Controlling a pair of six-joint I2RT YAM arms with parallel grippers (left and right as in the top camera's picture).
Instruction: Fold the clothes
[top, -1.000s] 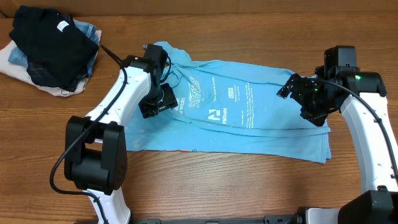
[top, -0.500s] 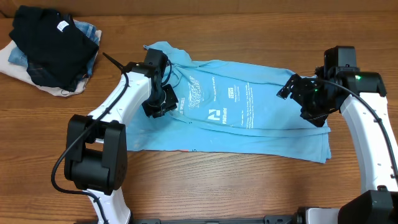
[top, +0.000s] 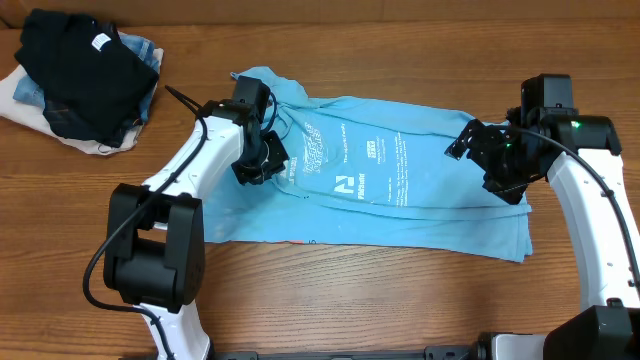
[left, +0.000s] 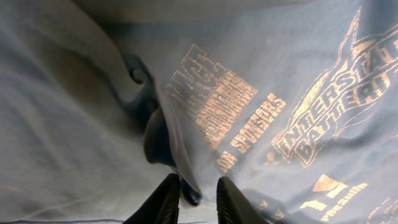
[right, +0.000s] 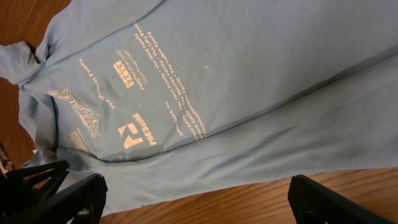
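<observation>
Your blue shirt (top: 400, 190) lay spread on the worktop (top: 350, 300), your left tool (left: 196, 186) was pinched on a small fold of it by the letters (left: 230, 106) and your right tool (right: 198, 183) hung wide open over the other end, so you needed a firm pinch before lifting.

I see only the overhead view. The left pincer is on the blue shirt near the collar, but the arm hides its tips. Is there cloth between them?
Observer: Yes. In the left wrist view, the left pincer has its jaws narrow around a raised fold of the blue shirt, beside the printed lettering.
Operator: And the right pincer, does it hold anything?
Observer: No. In the right wrist view, the right pincer stands wide open with nothing between its jaws. Under it are the shirt's edge and the bare wooden table.
</observation>
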